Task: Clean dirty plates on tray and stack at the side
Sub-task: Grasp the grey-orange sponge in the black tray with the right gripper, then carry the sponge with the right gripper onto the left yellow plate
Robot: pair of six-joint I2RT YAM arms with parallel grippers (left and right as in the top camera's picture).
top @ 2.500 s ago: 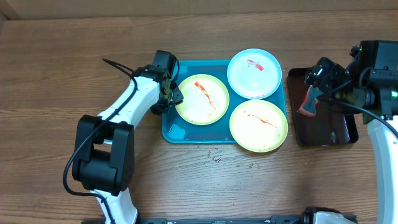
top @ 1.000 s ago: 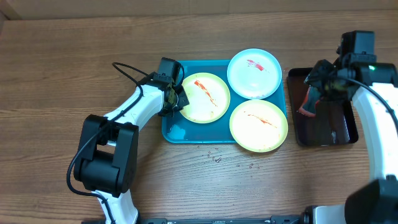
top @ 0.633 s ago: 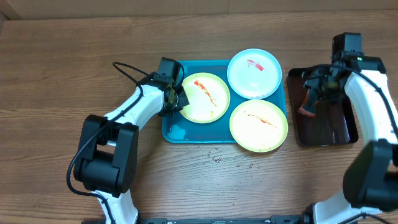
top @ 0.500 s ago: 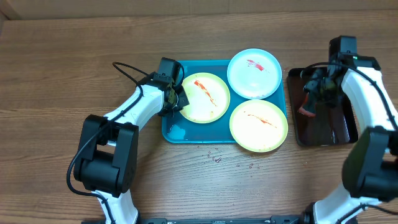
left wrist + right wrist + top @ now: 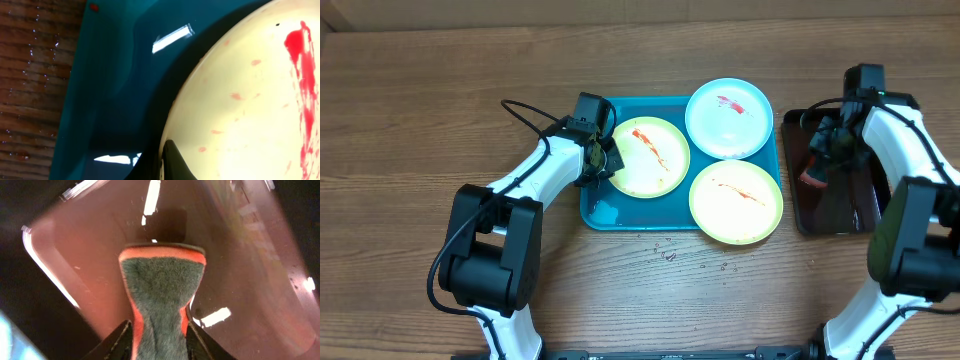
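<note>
The turquoise tray (image 5: 594, 208) is loaded with three plates (image 5: 728, 118), bare floor left along its left edge; the rim of the left yellow plate (image 5: 646, 157) is touched by the left gripper (image 5: 604, 160), shut on it, and a sponge (image 5: 162, 292) is between the right gripper's closing fingers above the black tray (image 5: 860, 215).

The left arm (image 5: 535, 178) reaches up and to the right from its near-left base. The left pincer (image 5: 604, 158) sits low, and two dark fingertips show in the wrist view, shut on the plate's rim. The right arm (image 5: 910, 165) runs up the right edge and bends left, with the right pincer (image 5: 825, 150) angled down-left and its fingers (image 5: 119, 341) closing around a sponge (image 5: 162, 287).
</note>
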